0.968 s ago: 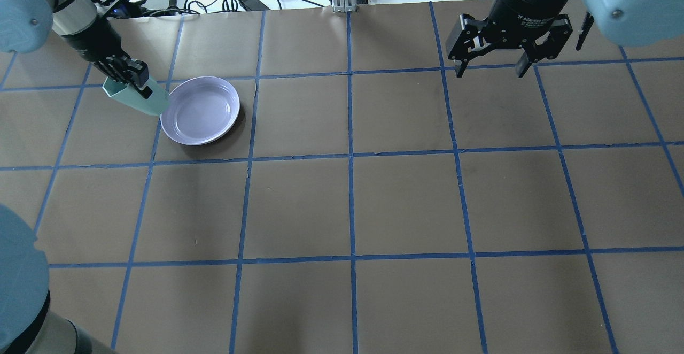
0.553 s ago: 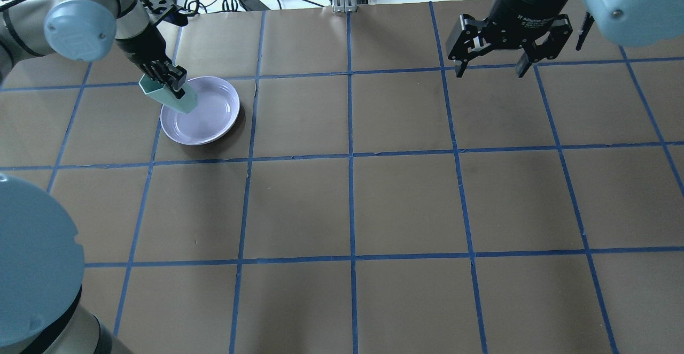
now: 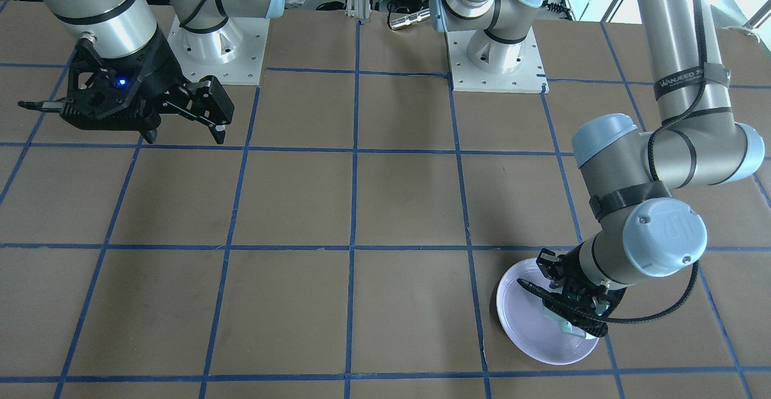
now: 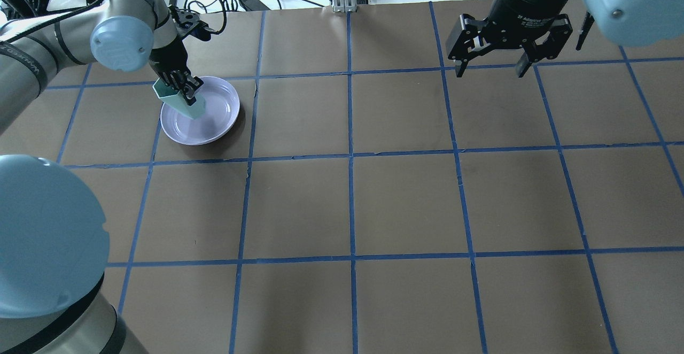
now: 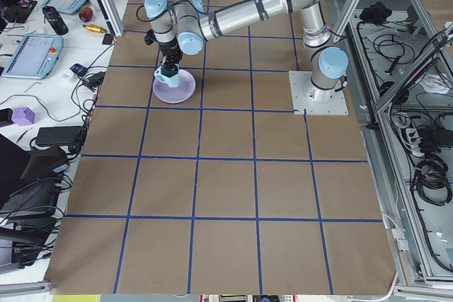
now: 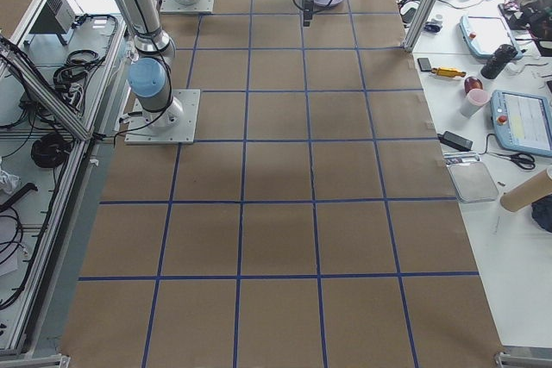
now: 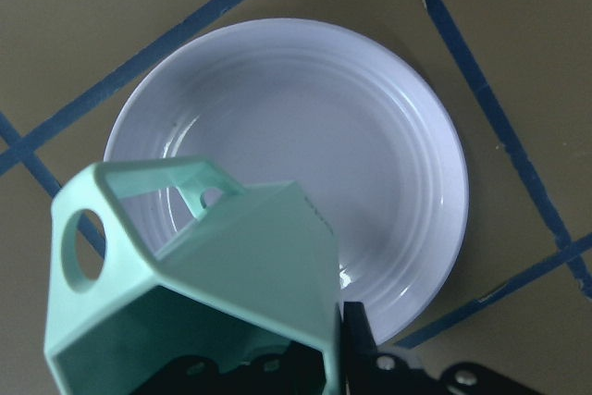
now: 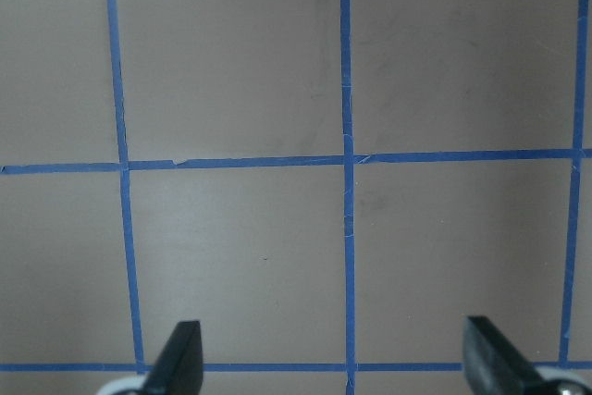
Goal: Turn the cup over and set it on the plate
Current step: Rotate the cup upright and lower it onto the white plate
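Cup (image 4: 180,101) moved from beside plate (image 4: 222,113) to over it, tilted.
Left end effector (image 4: 185,87) clenched on cup, set-down likely next; right end effector (image 4: 490,69) idle, spread wide.

One mint-green cup (image 4: 168,95). One lavender plate (image 4: 219,108). Two robot arms, the left arm (image 4: 32,60) and the right arm (image 4: 614,1), each with one tool, so two tools: the left tool (image 4: 188,94) and the right tool (image 4: 490,71). One worktop (image 4: 406,204). Two blue-edged pendants: the nearer pendant (image 6: 523,122) and the farther pendant (image 6: 486,36).
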`<state>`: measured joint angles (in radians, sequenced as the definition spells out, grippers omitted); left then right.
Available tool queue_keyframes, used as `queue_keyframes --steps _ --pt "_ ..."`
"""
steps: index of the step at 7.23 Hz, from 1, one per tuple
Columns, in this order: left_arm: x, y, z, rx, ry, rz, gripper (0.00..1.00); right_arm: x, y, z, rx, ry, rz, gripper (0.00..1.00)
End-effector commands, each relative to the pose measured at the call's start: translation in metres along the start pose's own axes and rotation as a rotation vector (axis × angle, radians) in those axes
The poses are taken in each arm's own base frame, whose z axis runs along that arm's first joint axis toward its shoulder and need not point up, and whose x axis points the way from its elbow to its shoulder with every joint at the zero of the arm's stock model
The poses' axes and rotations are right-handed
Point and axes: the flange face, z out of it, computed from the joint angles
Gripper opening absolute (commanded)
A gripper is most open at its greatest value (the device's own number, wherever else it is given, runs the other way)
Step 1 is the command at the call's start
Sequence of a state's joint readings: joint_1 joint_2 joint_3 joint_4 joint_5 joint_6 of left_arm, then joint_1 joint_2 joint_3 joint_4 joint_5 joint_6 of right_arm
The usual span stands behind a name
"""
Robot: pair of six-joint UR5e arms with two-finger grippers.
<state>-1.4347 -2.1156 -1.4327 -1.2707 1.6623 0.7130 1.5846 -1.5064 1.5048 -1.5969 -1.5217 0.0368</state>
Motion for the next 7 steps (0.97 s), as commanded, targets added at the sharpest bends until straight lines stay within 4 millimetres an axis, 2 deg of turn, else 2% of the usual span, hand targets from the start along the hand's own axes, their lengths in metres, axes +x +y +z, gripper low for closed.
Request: queue_keyframes --steps 1,7 --pt "0.0185 -0.0149 0.0143 -0.025 0.005 0.035 0.0 0.0 0.0 0.0 0.0 0.0 0.0 1.0" --pt "0.0191 -0.0138 0.0209 -0.077 -0.033 0.017 0.0 0.0 0.0 0.0 0.0 0.0 0.0 1.0"
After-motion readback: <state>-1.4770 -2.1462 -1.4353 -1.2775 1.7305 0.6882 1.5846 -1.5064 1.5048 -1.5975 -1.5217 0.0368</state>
